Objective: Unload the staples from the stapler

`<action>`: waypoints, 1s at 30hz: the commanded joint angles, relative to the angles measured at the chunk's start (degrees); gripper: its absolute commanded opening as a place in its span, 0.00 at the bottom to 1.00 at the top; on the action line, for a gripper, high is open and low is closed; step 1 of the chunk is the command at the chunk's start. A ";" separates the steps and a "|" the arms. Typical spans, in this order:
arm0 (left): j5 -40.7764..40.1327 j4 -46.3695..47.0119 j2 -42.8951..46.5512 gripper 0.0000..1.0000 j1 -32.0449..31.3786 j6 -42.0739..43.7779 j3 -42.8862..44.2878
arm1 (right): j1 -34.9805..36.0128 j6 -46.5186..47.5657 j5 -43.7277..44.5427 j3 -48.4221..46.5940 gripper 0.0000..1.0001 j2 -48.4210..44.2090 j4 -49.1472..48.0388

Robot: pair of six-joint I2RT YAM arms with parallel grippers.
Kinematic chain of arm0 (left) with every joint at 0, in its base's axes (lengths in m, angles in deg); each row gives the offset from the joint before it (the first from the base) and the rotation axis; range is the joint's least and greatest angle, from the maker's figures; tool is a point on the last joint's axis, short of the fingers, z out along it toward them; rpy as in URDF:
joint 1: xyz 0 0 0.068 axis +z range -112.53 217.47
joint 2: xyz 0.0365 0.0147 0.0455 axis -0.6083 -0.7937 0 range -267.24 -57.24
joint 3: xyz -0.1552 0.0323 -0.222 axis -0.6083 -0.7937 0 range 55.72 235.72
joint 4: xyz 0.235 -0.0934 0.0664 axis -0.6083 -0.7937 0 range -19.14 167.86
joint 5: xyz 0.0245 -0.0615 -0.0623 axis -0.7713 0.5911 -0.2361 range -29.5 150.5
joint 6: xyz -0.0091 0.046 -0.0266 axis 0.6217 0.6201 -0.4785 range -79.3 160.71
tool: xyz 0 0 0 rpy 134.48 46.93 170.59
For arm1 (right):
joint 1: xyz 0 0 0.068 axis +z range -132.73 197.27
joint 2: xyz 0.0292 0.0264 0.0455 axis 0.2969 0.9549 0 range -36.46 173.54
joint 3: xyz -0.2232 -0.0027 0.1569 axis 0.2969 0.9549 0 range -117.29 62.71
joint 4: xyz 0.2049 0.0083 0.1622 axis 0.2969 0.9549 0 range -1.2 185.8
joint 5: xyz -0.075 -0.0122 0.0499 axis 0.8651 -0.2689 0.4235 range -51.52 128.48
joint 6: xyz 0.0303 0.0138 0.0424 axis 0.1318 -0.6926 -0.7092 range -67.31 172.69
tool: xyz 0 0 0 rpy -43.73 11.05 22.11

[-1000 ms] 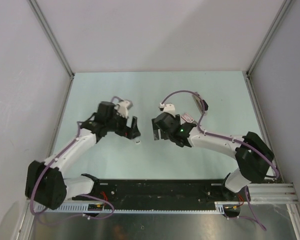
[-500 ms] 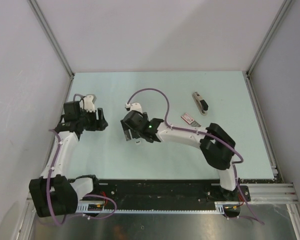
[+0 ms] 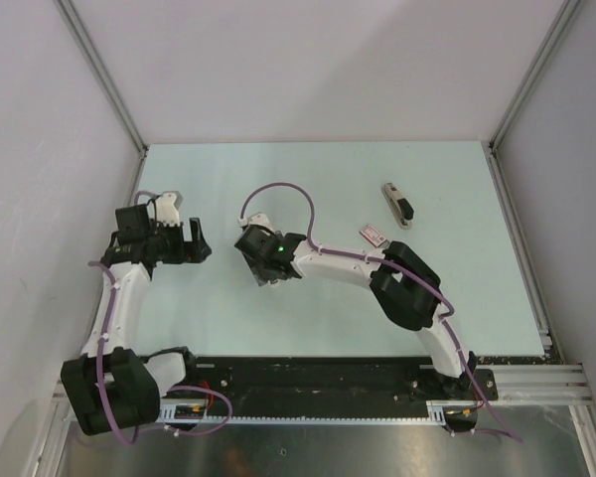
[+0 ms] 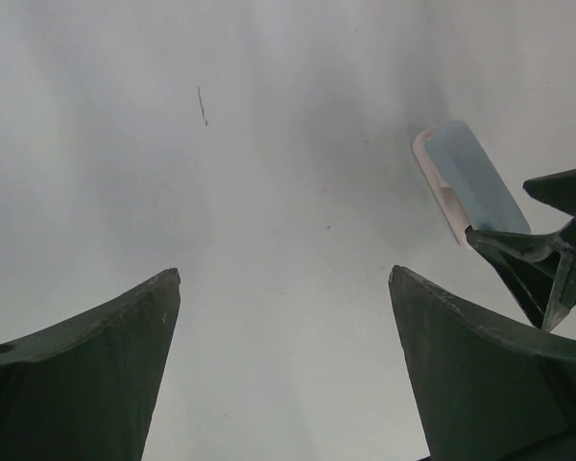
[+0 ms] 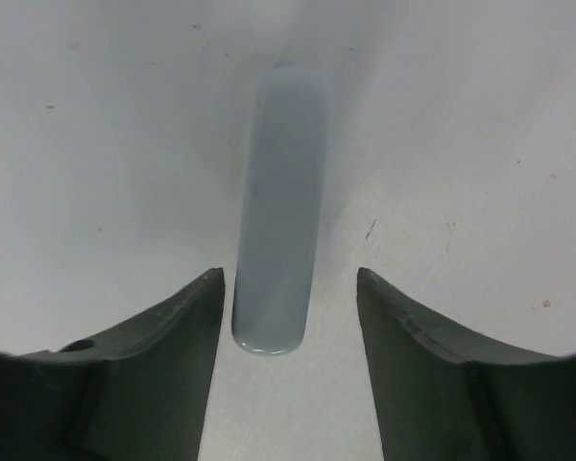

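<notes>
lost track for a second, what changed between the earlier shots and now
The left gripper pulled away from the centre to the left, open and empty. The right gripper swung left across the centre and now has its open fingers on either side of a small pale piece. The stapler and the small box stayed put.

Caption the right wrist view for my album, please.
Open right gripper straddles the near end of a pale rounded bar lying on the table.

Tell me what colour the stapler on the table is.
The stapler is grey on top with a pale base, clearest in the left wrist view.
</notes>
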 commanded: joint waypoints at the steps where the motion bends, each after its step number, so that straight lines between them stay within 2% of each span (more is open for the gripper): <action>1: 2.35 -0.22 2.01 0.96 0.25 4.47 -0.34 | 0.00 1.26 -0.12 -2.27 0.55 0.49 0.89; 5: 0.04 -0.25 1.76 0.92 0.24 4.65 -0.54 | -0.41 0.86 -0.99 -2.09 0.29 0.50 0.28; 10: -0.62 -0.22 2.01 0.87 0.20 4.85 -0.53 | -1.18 0.42 -3.13 -2.40 0.11 0.38 -0.40; 13: 3.43 -0.18 2.59 0.88 0.11 5.30 -0.75 | -2.08 -1.32 -5.15 -3.19 0.02 -0.89 -1.34; 18: 8.83 -0.25 2.99 0.99 -2.80 8.66 -0.89 | -3.77 -8.53 -6.81 -1.18 0.00 -7.49 -8.26; 22: 12.11 -0.25 2.05 0.98 -5.11 11.45 -1.49 | -4.32 -15.41 -8.00 7.16 0.00 -14.84 -19.96; 27: 17.15 -0.27 2.83 0.95 -8.16 16.20 -3.53 | -3.74 -20.52 -5.91 11.83 0.00 -18.80 -25.45; 30: 20.83 -0.38 3.57 0.97 -9.38 20.24 -4.77 | -3.32 -23.39 -5.31 14.05 0.00 -20.12 -28.26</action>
